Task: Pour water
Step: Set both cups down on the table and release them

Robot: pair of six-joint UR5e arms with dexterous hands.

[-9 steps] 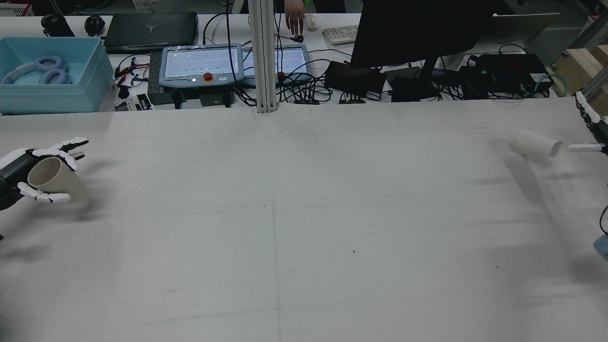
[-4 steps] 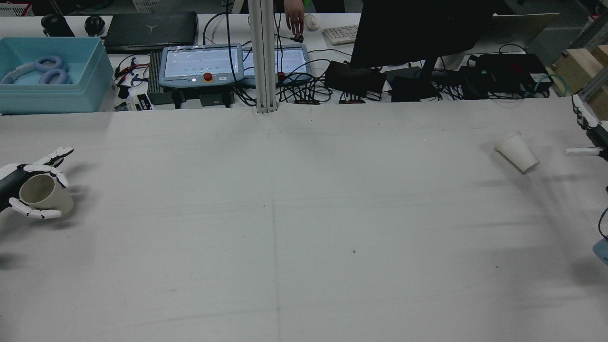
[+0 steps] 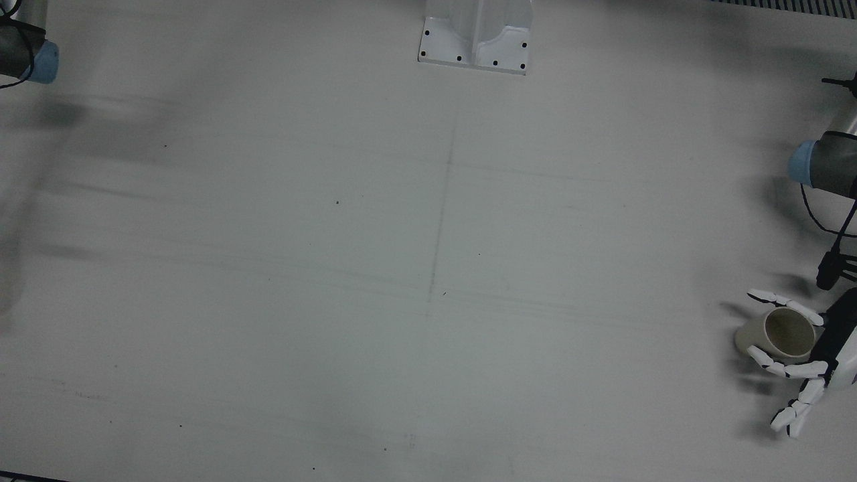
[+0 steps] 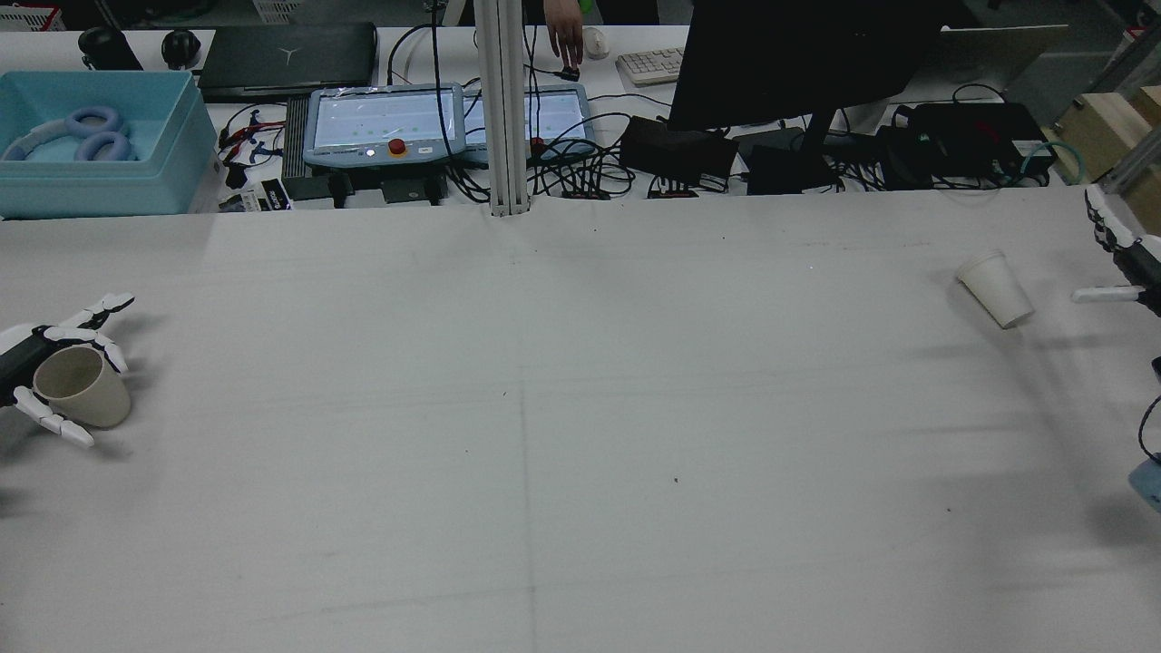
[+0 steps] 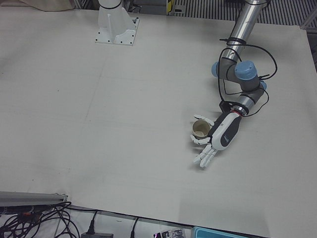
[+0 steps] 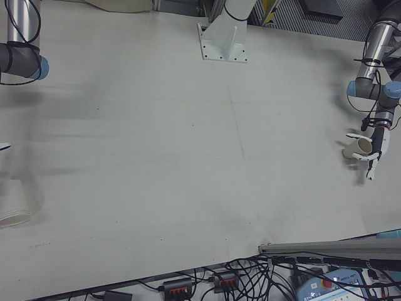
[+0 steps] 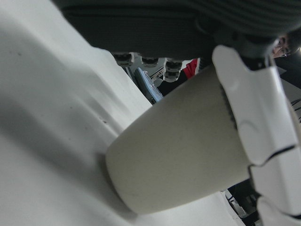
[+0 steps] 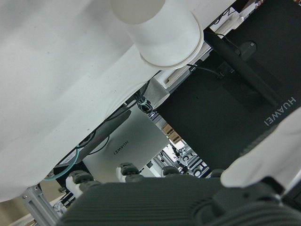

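White cloth covered the table [image 4: 580,435], bare across the middle and creased along a faint seam.

At the left edge stood the beige cup [image 4: 82,387], upright or nearly so, its mouth open upward and its base on the cloth. The left hand [image 4: 50,363] cradled it: one finger curved round the far side, another round the near side, the rest stretched out and apart beyond the rim. The left hand view showed a white finger [image 7: 256,127] lying against the cup wall [image 7: 183,155], though the hand had opened around it (whether it bore any weight could not be told). In the front view the same cup [image 3: 776,333] sat by that view's right edge with the hand [image 3: 807,361] wrapped round it, and the left-front view showed cup [image 5: 200,129] and hand [image 5: 218,139] below the arm's blue joint caps.

Well apart, near the right edge, the white cup [image 4: 996,287] was tilted with its rim toward the far left; whether it rested on the cloth or was clear of it could not be told. The right hand [image 4: 1120,263] stayed at the frame's edge, fingers spread, one white finger pointing toward the cup without touching it. The right hand view looked at the cup's base with open space between.

Beyond the table lay a blue bin [image 4: 95,145], two pendants [image 4: 385,122], a dark monitor [image 4: 798,54], cables, and a person's hand [image 4: 564,32] on a desk.
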